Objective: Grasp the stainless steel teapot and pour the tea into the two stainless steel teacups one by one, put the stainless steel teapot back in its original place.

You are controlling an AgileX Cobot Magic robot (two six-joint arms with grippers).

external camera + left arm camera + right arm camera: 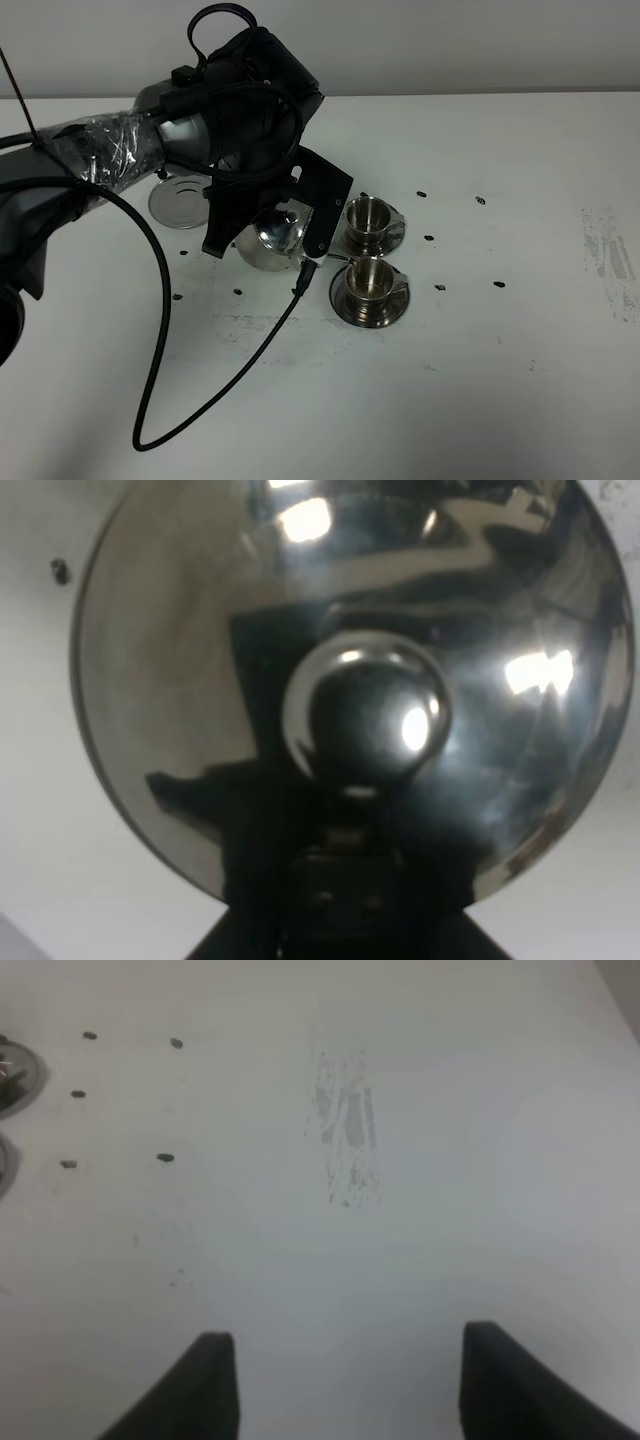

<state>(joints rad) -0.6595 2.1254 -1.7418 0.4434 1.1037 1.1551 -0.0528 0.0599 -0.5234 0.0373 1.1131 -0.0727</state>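
Steel teapot (265, 245) sits clamped in the left hand (275, 218), with the cups (368, 222) just beside it. Pouring looks like the current step, and tipping the spout comes next. The right hand (340, 1380) is partly open, empty.

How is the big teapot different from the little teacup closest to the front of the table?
The stainless steel teapot is bigger and squatter than the near teacup. The teapot wears a domed lid with a round knob; the teacup is open on top. The teacup stands on its own saucer; no saucer shows under the teapot. Both are shiny steel.
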